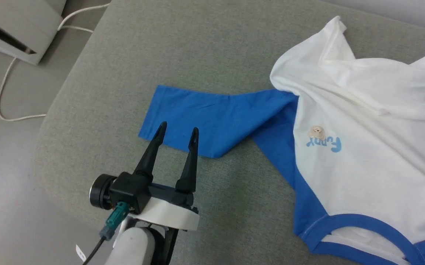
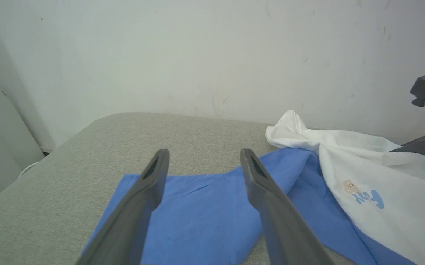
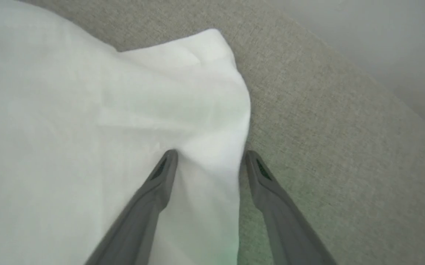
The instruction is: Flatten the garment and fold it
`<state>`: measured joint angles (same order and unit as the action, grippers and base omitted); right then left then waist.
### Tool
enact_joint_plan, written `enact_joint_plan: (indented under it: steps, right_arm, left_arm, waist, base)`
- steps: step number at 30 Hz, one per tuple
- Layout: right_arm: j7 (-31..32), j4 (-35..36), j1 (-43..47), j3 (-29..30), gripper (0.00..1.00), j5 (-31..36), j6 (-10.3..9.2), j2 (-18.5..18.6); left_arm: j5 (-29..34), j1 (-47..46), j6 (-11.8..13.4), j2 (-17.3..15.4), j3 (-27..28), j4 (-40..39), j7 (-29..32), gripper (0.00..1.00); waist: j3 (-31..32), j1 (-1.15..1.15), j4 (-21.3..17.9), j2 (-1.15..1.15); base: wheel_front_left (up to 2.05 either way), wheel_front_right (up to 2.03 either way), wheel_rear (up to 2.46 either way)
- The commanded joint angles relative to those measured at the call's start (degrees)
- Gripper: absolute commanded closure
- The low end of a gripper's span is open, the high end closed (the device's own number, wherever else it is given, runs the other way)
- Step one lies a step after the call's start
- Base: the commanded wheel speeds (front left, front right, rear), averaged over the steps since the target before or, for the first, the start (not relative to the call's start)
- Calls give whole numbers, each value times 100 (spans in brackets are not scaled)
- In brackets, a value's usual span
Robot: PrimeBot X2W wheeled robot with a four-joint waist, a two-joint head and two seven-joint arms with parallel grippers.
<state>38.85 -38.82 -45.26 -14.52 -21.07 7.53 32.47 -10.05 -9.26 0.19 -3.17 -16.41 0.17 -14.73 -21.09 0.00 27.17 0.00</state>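
Surface: the table (image 1: 205, 48) is padded, covered in grey-green woven cloth, with a rounded corner. Beyond the left gripper's side lies a pale grey floor (image 1: 10, 176) with a white cable (image 1: 2, 92) looping to a white cabinet (image 1: 13, 25). A plain, lightly scuffed wall (image 2: 212, 55) stands behind the table.

Left gripper (image 1: 179, 128) – fingers spread wide, holding nothing. Its tips hang over the near edge of the blue sleeve (image 1: 212, 117), which lies flat straight ahead of them.

The garment (image 1: 363, 165) lies to the right of that gripper, white body rumpled, bear print (image 1: 316, 132) facing up.

Right gripper (image 3: 211, 154) – fingers spread, nothing pinched. One finger is over the white cloth, the other over bare table, with the cloth's edge running between them. Contact with the cloth cannot be judged.
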Motion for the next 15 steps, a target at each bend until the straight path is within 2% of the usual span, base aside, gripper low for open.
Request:
enact_joint_plan:
  steps: [1, 7, 11, 15]
  right_arm:
    - [-2, -180, 126, -131, 100, -65, -4, -47]
    - [-698, -447, -194, 197, 100, 205, -4, 276]
    - [-1285, -839, -596, 869, 100, 837, -4, 537]
    - [-1839, -1147, -859, 1622, 100, 1589, -4, 626]
  left_arm:
    - [-38, -13, 73, 28, -29, -38, -27, 0]
    - [-50, 2, 76, 28, -46, 13, -27, 0]
    - [-59, -42, 61, 28, -75, 25, -27, 0]
    - [-69, -89, 40, 29, -115, 27, -27, 0]
  waist:
    - [-135, 0, 153, 0]
    - [-132, 0, 93, 0]
    - [-152, 0, 43, 0]
    - [-191, 0, 9, 0]
  base:
    - [0, 0, 0]
    - [0, 0, 0]
    - [0, 0, 0]
    - [0, 0, 0]
